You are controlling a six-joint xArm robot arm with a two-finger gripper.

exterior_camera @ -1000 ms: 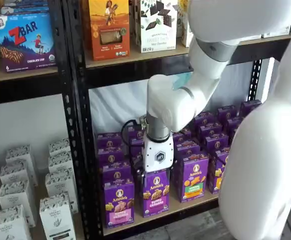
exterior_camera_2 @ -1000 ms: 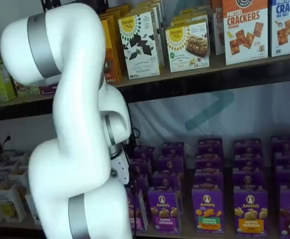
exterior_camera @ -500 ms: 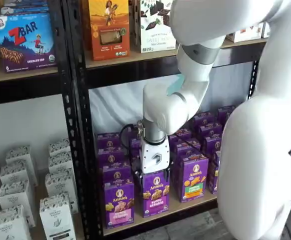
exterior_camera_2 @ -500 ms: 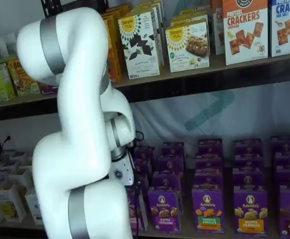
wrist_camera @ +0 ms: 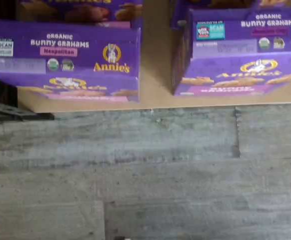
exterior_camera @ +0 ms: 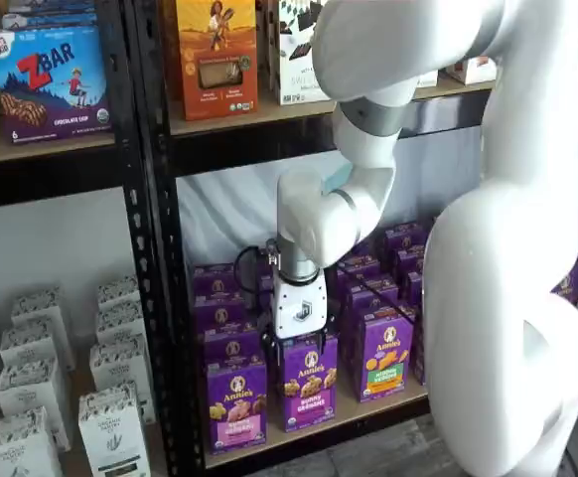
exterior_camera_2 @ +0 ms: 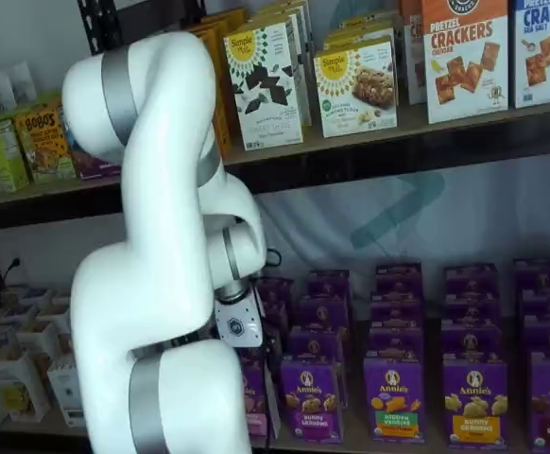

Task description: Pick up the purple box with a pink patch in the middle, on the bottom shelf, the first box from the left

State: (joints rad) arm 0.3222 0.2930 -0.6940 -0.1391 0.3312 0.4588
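The purple box [exterior_camera: 236,402] with its pink band stands upright at the left front of the bottom shelf [exterior_camera: 321,421]. My gripper [exterior_camera: 297,348] hangs just to its right, in front of the neighbouring purple carton [exterior_camera: 310,386], at the height of the carton tops. Its jaws stand open and hold nothing. In the wrist view the purple box [wrist_camera: 75,55] shows its top with a pink "Neapolitan" tag, at the edge of the tan shelf board [wrist_camera: 155,75]. The gripper's white body [exterior_camera_2: 236,326] also shows in a shelf view, where the arm hides most of the box.
More purple Annie's cartons [exterior_camera_2: 394,395] fill the board in rows. A black perforated rack post [exterior_camera: 165,298] rises just left of the purple box. White cartons [exterior_camera: 113,427] sit in the bay to the left. Grey plank floor [wrist_camera: 150,175] lies in front of the shelf.
The arm has swung, and the gripper has drifted a little to the left, toward the purple box. Its jaws stayed open. No box has moved.
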